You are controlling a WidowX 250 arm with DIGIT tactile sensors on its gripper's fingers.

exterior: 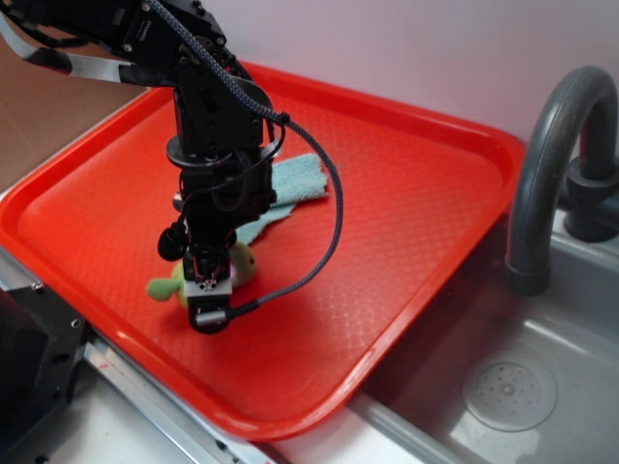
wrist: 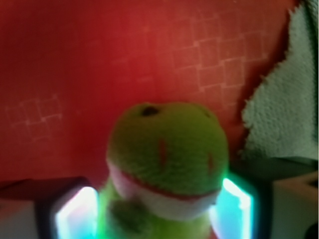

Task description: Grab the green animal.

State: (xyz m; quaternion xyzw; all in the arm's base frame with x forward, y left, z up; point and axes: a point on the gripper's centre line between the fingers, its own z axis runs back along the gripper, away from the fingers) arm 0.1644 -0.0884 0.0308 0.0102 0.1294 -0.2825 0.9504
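The green animal [exterior: 244, 266] is a small plush frog lying on the red tray [exterior: 416, 213] near its front left edge, with one lime limb sticking out to the left. My gripper [exterior: 208, 285] is lowered straight over it and hides most of its body. In the wrist view the green animal [wrist: 167, 149] fills the space between my gripper's [wrist: 157, 219] two glowing pads. Its green head, red mouth line and white chin face the camera, and both pads press against its sides.
A light-blue cloth [exterior: 295, 184] lies flat on the tray just behind the toy, and this cloth [wrist: 286, 114] shows at the right of the wrist view. A grey faucet [exterior: 551, 155] and a sink basin [exterior: 503, 387] stand to the right of the tray.
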